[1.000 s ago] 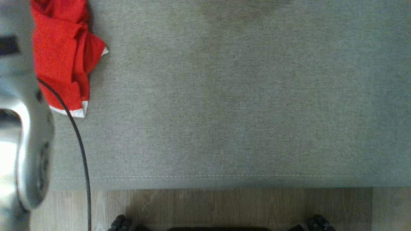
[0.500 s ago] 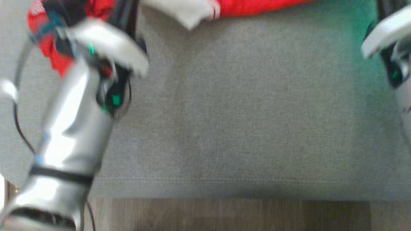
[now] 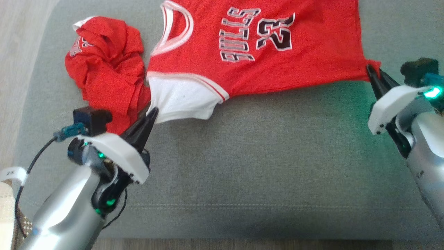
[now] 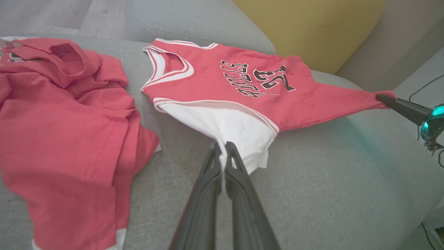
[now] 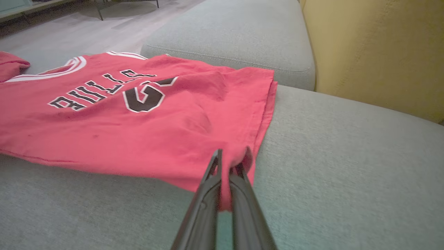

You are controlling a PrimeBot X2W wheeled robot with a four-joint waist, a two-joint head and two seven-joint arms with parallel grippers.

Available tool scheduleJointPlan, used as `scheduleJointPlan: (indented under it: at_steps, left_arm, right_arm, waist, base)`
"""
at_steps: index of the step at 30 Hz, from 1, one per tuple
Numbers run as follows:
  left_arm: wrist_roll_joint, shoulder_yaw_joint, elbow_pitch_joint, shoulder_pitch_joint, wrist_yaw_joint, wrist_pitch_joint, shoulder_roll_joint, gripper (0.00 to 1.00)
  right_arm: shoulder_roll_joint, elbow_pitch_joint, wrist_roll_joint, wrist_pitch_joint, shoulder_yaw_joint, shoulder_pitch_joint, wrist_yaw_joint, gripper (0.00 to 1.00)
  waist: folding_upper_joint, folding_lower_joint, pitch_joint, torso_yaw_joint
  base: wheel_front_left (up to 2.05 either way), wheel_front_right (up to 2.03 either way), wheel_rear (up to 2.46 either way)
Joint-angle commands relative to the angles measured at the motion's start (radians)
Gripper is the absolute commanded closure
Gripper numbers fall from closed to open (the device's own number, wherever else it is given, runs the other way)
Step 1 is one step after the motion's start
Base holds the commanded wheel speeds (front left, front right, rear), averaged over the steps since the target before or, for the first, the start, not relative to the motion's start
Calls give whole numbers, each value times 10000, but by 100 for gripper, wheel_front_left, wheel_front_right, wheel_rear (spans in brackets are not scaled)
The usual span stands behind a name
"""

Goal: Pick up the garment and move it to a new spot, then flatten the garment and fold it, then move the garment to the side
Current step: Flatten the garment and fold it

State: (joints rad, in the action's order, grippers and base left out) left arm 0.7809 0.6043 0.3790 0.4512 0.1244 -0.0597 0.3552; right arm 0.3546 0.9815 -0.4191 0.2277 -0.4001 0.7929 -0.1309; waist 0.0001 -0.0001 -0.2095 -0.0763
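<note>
wrist views: yellow cushion (image 4: 308, 31) beyond jersey (image 4: 215, 74)

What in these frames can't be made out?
- Far side of the jersey: cut off by the head view's top edge.
- Kind of the crumpled red garment: hidden by its own folds; the left wrist view's left and bottom edges also cut it off.

Soft, even daylight lies on the grey sofa cushion (image 3: 242, 156), and the shadows are weak. A green indicator light (image 3: 433, 93) tints the fabric at the right. The silver left forearm (image 3: 66, 208) shows glare. Both wrist views look washed out: the red jersey (image 4: 225, 80) appears pinkish, and straight lines bend near the edges.
</note>
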Motion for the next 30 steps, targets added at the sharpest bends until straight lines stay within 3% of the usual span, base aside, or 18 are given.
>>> scheduleJointPlan:
  at_steps: [1, 15, 23, 30]
  left_arm:
    - [160, -328, -499, 120, 61, 120, 623, 100]
    - [630, 767, -2045, -620, 62, 987, 1596, 100]
    - [1221, 1269, -2596, -1049, 63, 1338, 2245, 100]
    - [1652, 1535, -2959, -1501, 63, 1527, 2699, 100]
  right_arm:
    - [246, 3, 118, -39, -141, -69, 2, 100]
    - [785, 675, -200, -1181, -800, -376, 2, 100]
    - [1432, -275, -1332, -2725, -1893, -939, 2, 100]
    - [2615, -1790, -2964, -4809, -2925, -1690, 2, 100]
  waist:
    - [-1, 1, 174, 24]
    - [-1, 1, 297, -7]
    - [-1, 1, 619, 187]
    - [-1, 1, 1075, 331]
  base:
    - [0, 0, 0]
    - [0, 0, 0]
    - [0, 0, 0]
    - [0, 0, 0]
